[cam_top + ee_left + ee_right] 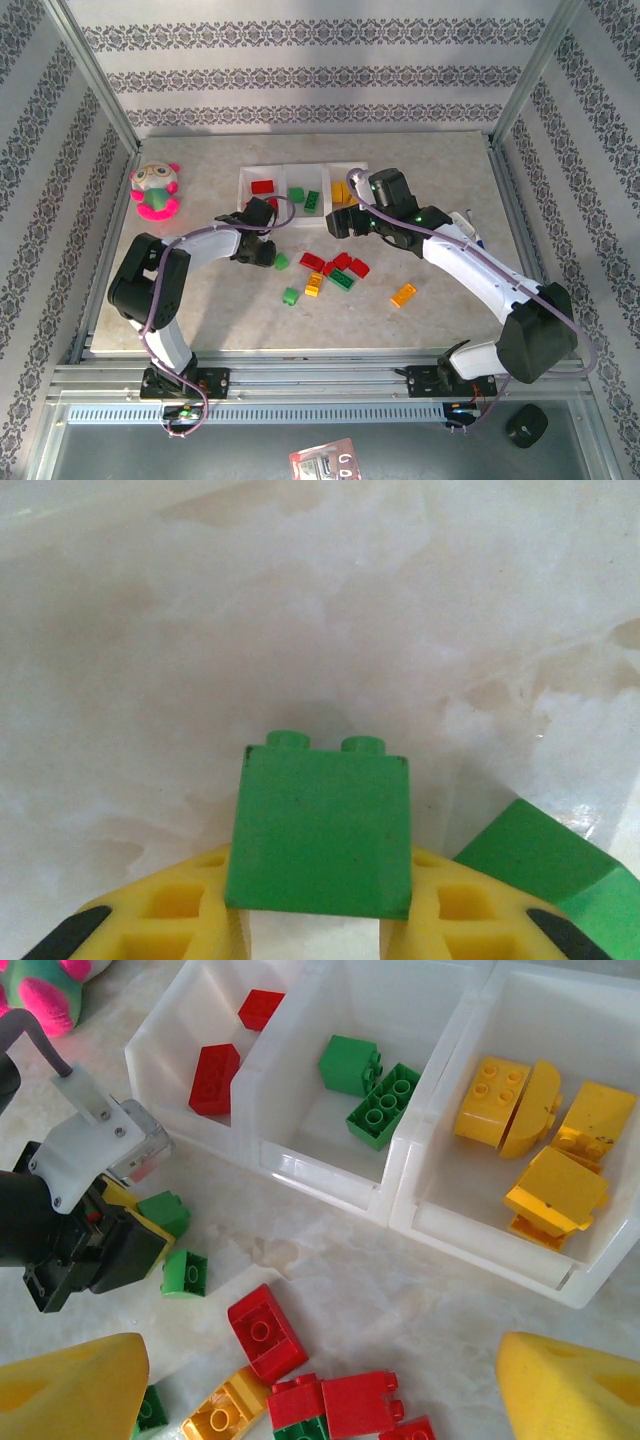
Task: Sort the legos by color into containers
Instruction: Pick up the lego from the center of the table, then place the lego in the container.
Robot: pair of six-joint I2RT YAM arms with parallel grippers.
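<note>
- One green brick [320,825] sits pinched in the left gripper [316,930]. The jaws are closed tight on its two opposite sides, low over the marbled surface [300,610] and just short of the white tray [400,1210].
- It should handle as light, rigid, slick plastic. The flat side walls are the place to hold it, since the studs would give the pads little to bear on.
- Its two visible studs point away from the wrist, and the stud row runs across from one jaw to the other. The brick looks nearly square, so the long axis is hard to call — possibly along that row.
- A second green brick [545,865] lies loose just beside it.
- The right gripper [320,1390] hangs with jaws wide apart and empty over the loose red bricks [265,1332].
- The tray's middle compartment [330,1140] already holds green pieces — the likely place for this one.
</note>
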